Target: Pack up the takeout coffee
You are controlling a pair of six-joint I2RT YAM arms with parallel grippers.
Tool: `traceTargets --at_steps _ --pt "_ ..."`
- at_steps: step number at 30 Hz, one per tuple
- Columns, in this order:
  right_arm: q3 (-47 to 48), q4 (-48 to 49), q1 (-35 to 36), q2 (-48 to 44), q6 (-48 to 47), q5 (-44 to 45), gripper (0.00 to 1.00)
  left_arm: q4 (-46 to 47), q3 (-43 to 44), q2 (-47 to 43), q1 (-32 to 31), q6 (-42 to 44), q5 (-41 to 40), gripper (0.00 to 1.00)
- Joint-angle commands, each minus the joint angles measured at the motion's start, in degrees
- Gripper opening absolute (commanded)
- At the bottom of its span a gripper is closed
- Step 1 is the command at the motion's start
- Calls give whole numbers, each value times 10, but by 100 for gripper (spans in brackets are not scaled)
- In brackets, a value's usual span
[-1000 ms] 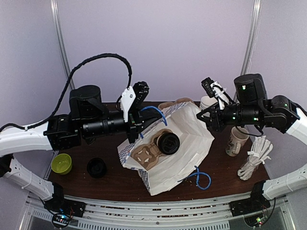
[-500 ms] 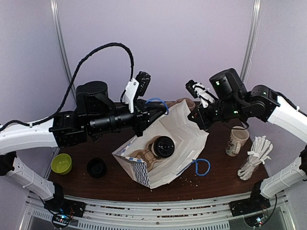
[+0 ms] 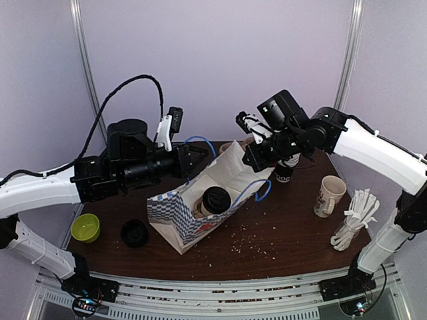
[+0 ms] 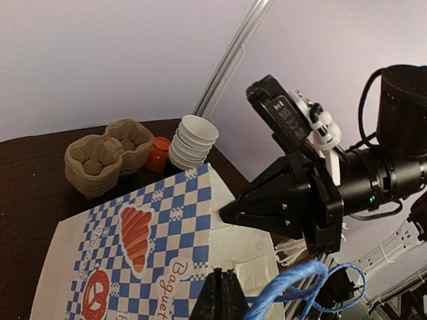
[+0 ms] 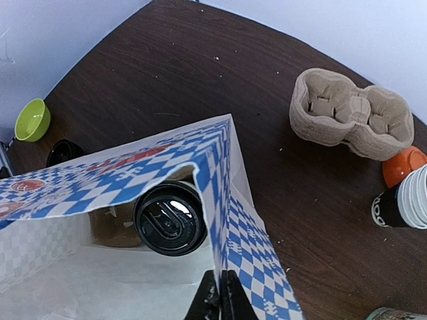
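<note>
Takeout coffee (image 3: 215, 200) — down inside the checkered paper bag (image 3: 175, 217), black lid up, next to a brown cardboard insert (image 3: 199, 208). Also visible from the right wrist, straight down through the bag's open mouth. Left gripper (image 3: 200, 159): fingers pressed together on the bag's rim, right by a blue cord handle (image 3: 200, 141). Right gripper (image 3: 250, 160): same deal, pinching the opposite top edge, no gap between the fingers. Bag tilted, mouth stretched open between the two. Elsewhere on the brown table (image 3: 287, 233) — green bowl (image 3: 85, 227) at the left, cream mug (image 3: 329, 195) and bundle of white sticks (image 3: 353, 220) at the right, cardboard cup carrier (image 4: 110, 155) and stack of paper cups (image 4: 192, 141) at the back.
</note>
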Motion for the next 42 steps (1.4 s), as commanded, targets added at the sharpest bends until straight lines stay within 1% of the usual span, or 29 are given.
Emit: traceTargets --at_steps 1,2,4,6,7,9,13,17,20,21,24,25,28,31,32,34,36,39,42 --pt "33 -9 -3 19 7 -23 16 -9 -30 -36 40 -69 -33 0" --pt "38 -12 -3 23 8 -27 23 -13 -37 -41 50 -75 -34 0" --pt "49 -17 -4 27 12 -36 41 -15 -45 -48 65 -81 -33 0" --pt "61 -22 -3 25 17 -41 57 -21 -47 -51 75 -83 -34 0" --pt "66 -26 -3 23 20 -42 62 -24 -46 -51 79 -81 -33 0" --pt "77 -38 -4 16 26 -40 70 -30 -41 -47 87 -80 -29 0" --pt "95 -72 -3 -11 34 -12 79 -54 -21 -30 99 -76 -15 0" --pt "86 -110 -4 -57 48 50 80 -57 -19 -23 104 -69 -15 0" --pt "69 -148 -4 -101 73 139 80 -69 -14 -16 106 -62 -21 1" --pt "64 -168 -4 -113 82 169 80 -73 -12 -14 107 -58 -21 3" --pt "50 -253 -4 -137 120 253 79 -81 -13 -14 107 -46 -22 14" --pt "46 -277 -4 -143 143 268 79 -81 -17 -16 107 -43 -23 18" --pt "21 -326 -4 -166 195 265 75 -78 -27 -24 107 -35 -23 32" --pt "-20 -336 -4 -202 234 218 71 -79 -31 -30 107 -25 -13 51" --pt "-36 -336 -4 -216 248 202 70 -81 -31 -30 107 -21 -10 58" --pt "-67 -337 -4 -240 274 182 72 -88 -31 -32 107 -13 -6 67" --pt "-96 -337 -5 -260 297 178 77 -95 -31 -33 107 -10 -5 72" --pt "-150 -337 -5 -278 339 203 79 -98 -34 -33 107 -11 -6 75" --pt "-150 -336 -5 -274 358 248 80 -94 -41 -35 107 -15 -10 79"
